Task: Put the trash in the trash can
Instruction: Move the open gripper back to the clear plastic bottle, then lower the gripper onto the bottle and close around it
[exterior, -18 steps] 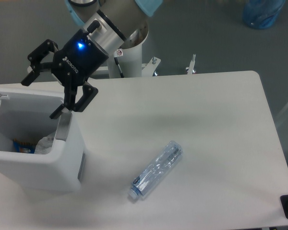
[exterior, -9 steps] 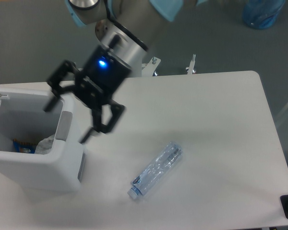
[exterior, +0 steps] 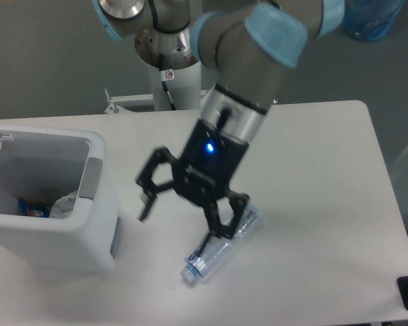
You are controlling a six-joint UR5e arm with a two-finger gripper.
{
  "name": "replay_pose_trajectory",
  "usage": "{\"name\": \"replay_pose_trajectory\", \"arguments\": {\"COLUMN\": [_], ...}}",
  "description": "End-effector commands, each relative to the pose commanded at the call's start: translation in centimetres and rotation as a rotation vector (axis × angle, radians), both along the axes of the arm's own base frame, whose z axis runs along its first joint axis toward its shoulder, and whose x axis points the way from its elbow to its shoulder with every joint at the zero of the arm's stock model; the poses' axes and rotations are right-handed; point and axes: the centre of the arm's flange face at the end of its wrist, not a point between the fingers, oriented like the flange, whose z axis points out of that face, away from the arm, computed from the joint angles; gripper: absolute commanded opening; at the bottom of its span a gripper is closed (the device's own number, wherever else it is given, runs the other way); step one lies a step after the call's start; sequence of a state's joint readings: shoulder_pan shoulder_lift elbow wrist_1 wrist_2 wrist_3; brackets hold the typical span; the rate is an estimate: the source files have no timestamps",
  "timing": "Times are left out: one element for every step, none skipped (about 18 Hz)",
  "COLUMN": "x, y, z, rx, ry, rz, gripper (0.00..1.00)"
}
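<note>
Now we see the claw (exterior: 179, 223) spread wide, gripping nothing, hanging above the middle of the white desk (exterior: 313, 170) with its black fingers (exterior: 149, 187) splayed — one pair reaching toward the left, the other pointing down over the crushed clear bottle (exterior: 221, 243). The lower fingertips do not touch the bottle but only hang high over it. A blue light glows on the claw's black body, and above it the silver wrist and the arm (exterior: 258, 41) with its pale blue joint covers rise toward the top of the picture. The bottle lies on its side on the desk, slanting from lower left to upper right, its cap end nearest the front edge and its bluish label toward that same end; its upper part is partly hidden behind the claw. Well to the left stands the white trash can (exterior: 95, 224), open at the top, a grey panel on its right inner wall. Inside it, at the bottom, we make out the crumpled whitish wrapper (exterior: 64, 202) beside something blue and orange (exterior: 32, 206) — too small to identify.
</note>
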State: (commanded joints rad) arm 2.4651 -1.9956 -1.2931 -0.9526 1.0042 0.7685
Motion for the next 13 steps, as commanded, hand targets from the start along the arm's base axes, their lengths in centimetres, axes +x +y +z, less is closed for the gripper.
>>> {"name": "replay_pose_trajectory", "arguments": {"x": [0.0, 0.4, 0.3, 0.6, 1.1, 1.3, 1.4, 1.2, 1.1, 1.2, 1.5, 1.5, 1.7], "y": [0.6, 1.5, 1.9, 2.3, 2.7, 2.8, 3.0, 2.9, 2.8, 2.9, 3.1, 3.0, 3.2], "z": [-1.7, -3.0, -4.5, -5.6, -6.7, -7.5, -8.4, -9.2, -10.1, -11.0, -11.9, -12.8, -13.6], "rx": [-0.046, -0.084, -0.127, -0.163, -0.19, -0.217, -0.241, -0.269, -0.299, -0.334, -0.373, -0.414, -0.446], "ry": [0.009, 0.019, 0.025, 0.035, 0.037, 0.034, 0.026, 0.015, 0.009, 0.014, 0.021, 0.026, 0.028], "rz": [0.007, 0.005, 0.012, 0.016, 0.012, 0.011, 0.01, 0.011, 0.011, -0.006, -0.03, -0.043, -0.053], "gripper": [1.0, 1.0, 1.0, 1.0, 1.0, 1.0, 1.0, 1.0, 1.0, 1.0, 1.0, 1.0, 1.0]}}
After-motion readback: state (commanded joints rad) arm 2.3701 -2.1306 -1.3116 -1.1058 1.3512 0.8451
